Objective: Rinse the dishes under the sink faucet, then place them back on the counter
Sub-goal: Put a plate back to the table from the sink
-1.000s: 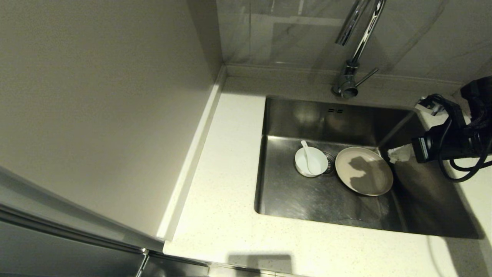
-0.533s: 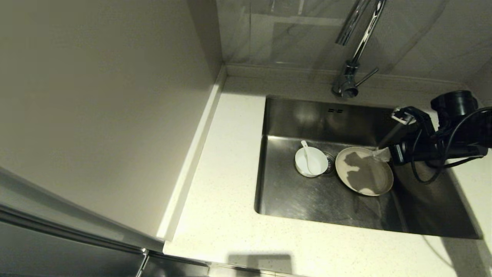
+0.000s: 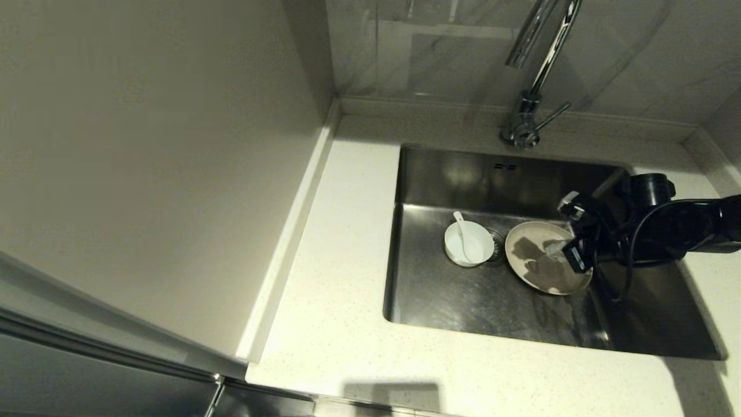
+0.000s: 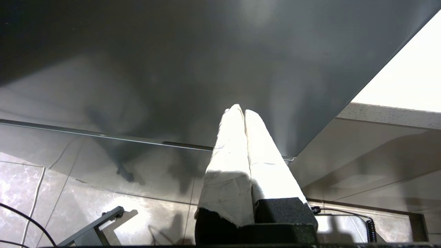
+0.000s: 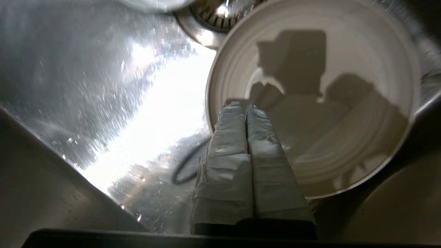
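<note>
Two dishes lie on the floor of the sink [image 3: 440,301], both toward its back half. The bowl [image 3: 469,244] sits near the middle of the back edge, just beside the drain strainer [image 3: 496,238], with the spoon [image 3: 462,234] resting inside it, handle leaning out over the rim toward the back wall. The plate [image 3: 535,272] lies flat on the other side of the strainer, toward the right wall of the basin, close to the bowl but apart from it.

The right gripper [image 3: 554,248] reaches into the basin from the right edge and hovers over the right part of the plate; in the right wrist view its taped fingers [image 5: 234,144] are pressed together with nothing between them, their tips over the inside of the plate (contact with the plate cannot be told).

The faucet [image 3: 524,124] stands on the counter [image 3: 330,313] behind the sink's back edge, its lever pointing to the right and its spout arching forward above the basin.

The left gripper [image 4: 244,111] is out of the head view; its wrist view shows its fingers [image 4: 231,151] closed on each other, empty, in front of a dark cabinet panel [image 4: 172,69] below the counter edge.
</note>
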Controlling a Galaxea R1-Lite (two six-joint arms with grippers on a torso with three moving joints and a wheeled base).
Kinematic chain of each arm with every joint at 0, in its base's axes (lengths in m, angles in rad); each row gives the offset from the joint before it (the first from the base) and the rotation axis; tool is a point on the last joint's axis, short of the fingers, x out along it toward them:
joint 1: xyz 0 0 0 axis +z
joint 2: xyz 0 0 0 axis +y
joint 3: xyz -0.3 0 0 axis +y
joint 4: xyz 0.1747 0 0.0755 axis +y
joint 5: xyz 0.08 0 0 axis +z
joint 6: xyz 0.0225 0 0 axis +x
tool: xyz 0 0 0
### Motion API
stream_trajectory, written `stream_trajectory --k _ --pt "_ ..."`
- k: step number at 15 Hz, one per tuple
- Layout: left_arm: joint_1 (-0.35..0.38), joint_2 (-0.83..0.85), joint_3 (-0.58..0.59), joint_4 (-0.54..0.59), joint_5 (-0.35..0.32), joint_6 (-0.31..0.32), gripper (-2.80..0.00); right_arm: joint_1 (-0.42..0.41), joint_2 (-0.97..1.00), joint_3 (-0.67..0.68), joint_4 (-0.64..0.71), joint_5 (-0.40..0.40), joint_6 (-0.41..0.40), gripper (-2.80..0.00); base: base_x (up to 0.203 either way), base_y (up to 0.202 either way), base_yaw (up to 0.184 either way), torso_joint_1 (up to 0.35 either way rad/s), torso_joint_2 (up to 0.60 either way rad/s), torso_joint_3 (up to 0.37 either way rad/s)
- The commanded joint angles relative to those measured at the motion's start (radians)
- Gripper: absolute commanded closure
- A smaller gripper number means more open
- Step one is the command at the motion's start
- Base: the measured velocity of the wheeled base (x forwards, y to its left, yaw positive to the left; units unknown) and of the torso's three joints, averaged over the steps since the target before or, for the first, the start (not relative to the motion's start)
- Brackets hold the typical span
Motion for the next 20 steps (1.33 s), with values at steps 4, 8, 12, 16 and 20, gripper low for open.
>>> stream_trajectory --k 4,8,12,16,20 --pt "0.0 -0.003 0.0 0.0 0.001 -0.001 0.0 0.039 0.095 -0.004 -0.075 -0.001 -0.02 -2.8 0.0 0.0 0.0 0.0 0.0 0.0" --pt "0.0 -0.003 0.0 0.0 0.001 -0.001 0.0 0.071 0.145 0.029 -0.258 -0.054 -0.115 -2.8 0.0 0.0 0.0 0.0 0.0 0.0" --pt "0.0 -0.003 0.0 0.0 0.001 -0.001 0.0 0.084 0.148 0.039 -0.251 -0.121 -0.12 -2.8 0.0 0.0 0.0 0.0 0.0 0.0" --pt "0.0 -0.003 0.0 0.0 0.001 -0.001 0.0 0.087 0.167 0.055 -0.253 -0.124 -0.118 -2.8 0.0 0.0 0.0 0.0 0.0 0.0" --pt "0.0 -0.003 0.0 0.0 0.001 -0.001 0.0 0.093 0.192 0.062 -0.25 -0.144 -0.116 -2.8 0.0 0.0 0.0 0.0 0.0 0.0"
